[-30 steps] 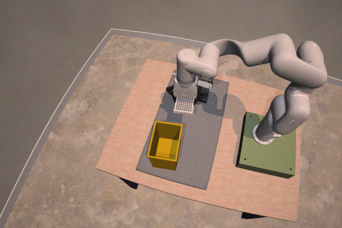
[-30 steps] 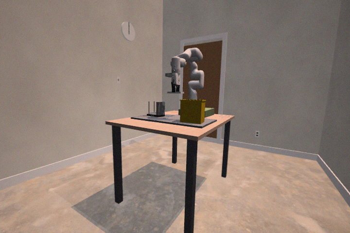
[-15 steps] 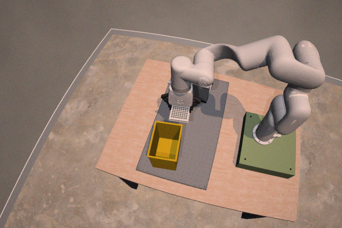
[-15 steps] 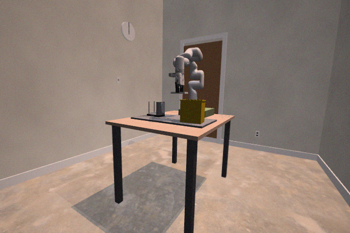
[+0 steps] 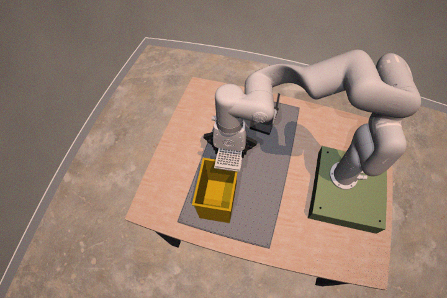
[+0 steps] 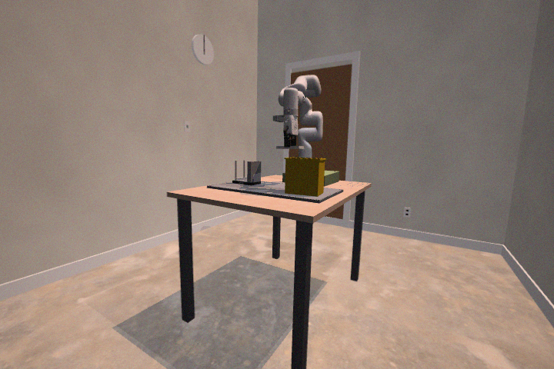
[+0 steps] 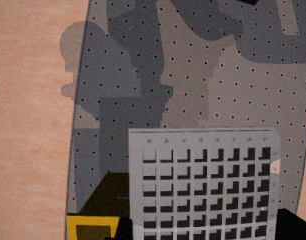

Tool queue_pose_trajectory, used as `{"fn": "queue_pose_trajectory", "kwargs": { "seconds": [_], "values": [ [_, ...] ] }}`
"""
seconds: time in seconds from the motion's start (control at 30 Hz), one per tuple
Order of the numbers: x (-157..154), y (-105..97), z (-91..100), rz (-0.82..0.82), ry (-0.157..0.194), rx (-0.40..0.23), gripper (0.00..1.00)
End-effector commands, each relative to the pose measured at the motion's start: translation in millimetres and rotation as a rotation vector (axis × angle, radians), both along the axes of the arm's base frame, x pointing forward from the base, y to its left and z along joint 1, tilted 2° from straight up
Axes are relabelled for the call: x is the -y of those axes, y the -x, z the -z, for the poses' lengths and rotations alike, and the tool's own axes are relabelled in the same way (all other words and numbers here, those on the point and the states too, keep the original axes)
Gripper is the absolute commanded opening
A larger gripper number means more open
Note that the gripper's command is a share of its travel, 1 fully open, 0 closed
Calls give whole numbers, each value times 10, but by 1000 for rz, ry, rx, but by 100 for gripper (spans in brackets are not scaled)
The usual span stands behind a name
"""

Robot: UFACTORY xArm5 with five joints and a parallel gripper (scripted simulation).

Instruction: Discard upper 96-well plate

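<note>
Plate (image 5: 228, 158) pale grey-white, regular grid of dark square wells, lower middle of the wrist view. Bin (image 5: 214, 189) yellow, brighter yellow floor inside, centre of the top view. Perforated mat (image 5: 262, 196) mid-grey with small dark dots. Desk (image 5: 336, 246) light salmon wood grain, black legs. Arm (image 5: 336, 73) off-white. Base block (image 5: 351, 207) olive green, lower right. Rack (image 6: 251, 172) dark grey. Floor (image 5: 90, 252) mottled brown-beige concrete. Door (image 6: 336, 108) brown, white frame.
</note>
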State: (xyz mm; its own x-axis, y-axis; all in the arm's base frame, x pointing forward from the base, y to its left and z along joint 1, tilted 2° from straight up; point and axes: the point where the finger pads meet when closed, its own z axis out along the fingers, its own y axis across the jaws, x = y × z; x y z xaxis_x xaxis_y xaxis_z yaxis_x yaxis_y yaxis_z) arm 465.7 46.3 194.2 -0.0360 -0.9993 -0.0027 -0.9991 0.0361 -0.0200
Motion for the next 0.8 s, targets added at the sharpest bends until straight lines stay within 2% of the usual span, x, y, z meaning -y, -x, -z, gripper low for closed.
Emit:
{"fn": "queue_pose_trajectory", "kwargs": {
  "seconds": [0.0,0.77],
  "values": [
    [-184,-84,-6,0,-1,3,0],
    [-778,-306,23,0,-3,0,0]
  ]
}}
